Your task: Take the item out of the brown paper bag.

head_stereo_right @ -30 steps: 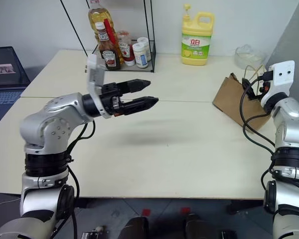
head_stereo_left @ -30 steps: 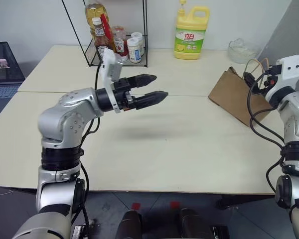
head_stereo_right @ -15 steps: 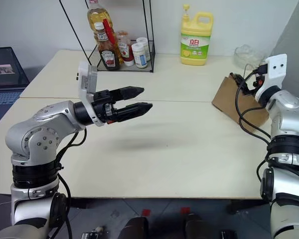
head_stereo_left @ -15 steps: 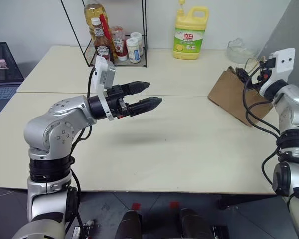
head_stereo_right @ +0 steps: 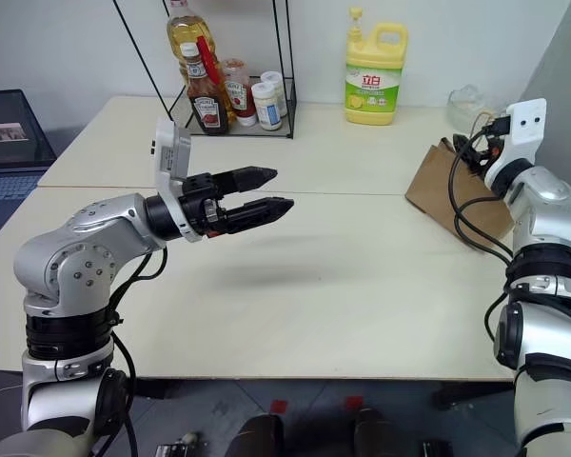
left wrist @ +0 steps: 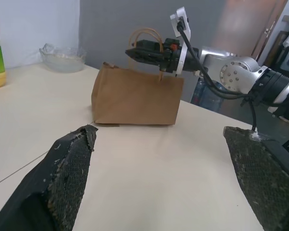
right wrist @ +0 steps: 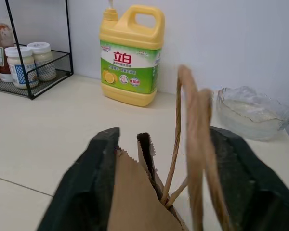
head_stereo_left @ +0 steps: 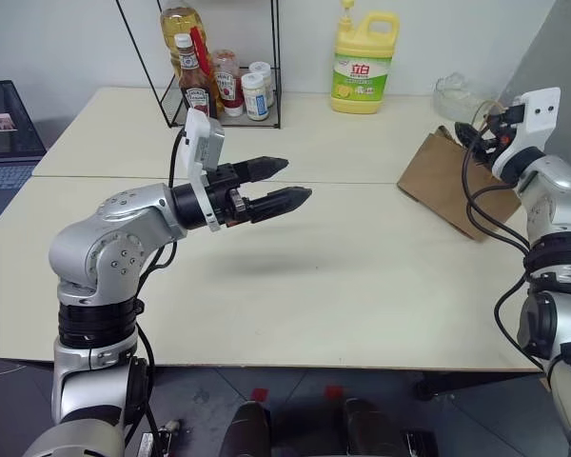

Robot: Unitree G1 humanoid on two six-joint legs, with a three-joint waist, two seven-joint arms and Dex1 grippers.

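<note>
Brown paper bag (head_stereo_left: 447,181): standing upright at the right end of the table (head_stereo_left: 343,286), mouth up. That suits a reach in from above.
Bottle: out of sight from every angle. My read is it's down inside the bag, shorter than the walls, so nothing has come out yet.
Right claw (right wrist: 164,135): up at the bag's mouth, fingers apart, just above the rim's serrated paper edge. The twine handles (right wrist: 195,144) stand between them, and nothing is pinched that I can see.
Why there: it looks lined up to take the handles. The fingers are already closing on them.
Left claw (head_stereo_left: 293,180): hovering over the middle of the table, wide open, pointing across towards the bag but well apart from it. It looks parked and ready to steady the bag or receive the bottle.
Head camera gives: the whole layout, with the two arms far apart and the yellow jug (head_stereo_left: 364,59) and wire rack (head_stereo_left: 224,86) at the back edge, clear of the action.
Left wrist camera adds: the bag side-on with a flat, creased face and the right claw level across the top beside the handles.
Right wrist camera adds: the close look, with the handles between the fingers and the glass bowl (right wrist: 253,110) just behind. Even so, the bag's inside stays hidden.
</note>
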